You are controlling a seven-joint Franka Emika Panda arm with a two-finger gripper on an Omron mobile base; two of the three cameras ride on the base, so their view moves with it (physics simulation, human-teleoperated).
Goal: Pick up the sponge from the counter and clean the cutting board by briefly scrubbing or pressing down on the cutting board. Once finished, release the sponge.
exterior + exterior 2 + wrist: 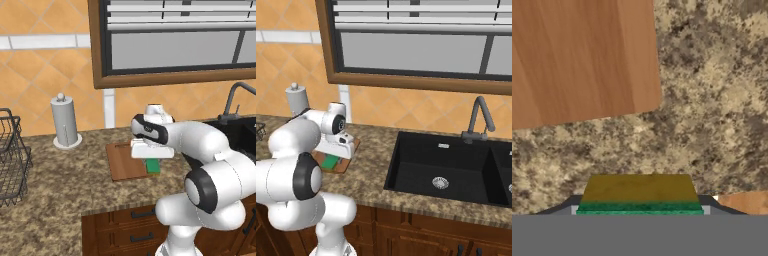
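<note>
Speckled brown-and-tan granite table (60,190) under a window: we carried the sponge at the board's edge.

We saw the small flat green rectangular sponge (152,165) clenched between the jaws of the two-finger gripper (151,161), hanging by the near right corner of the flat reddish-brown wooden cutting board (125,162), partly over bare granite in the hand view. We judged the scrubbing step was in hand; next we needed to shift over the wood and press down.
</note>
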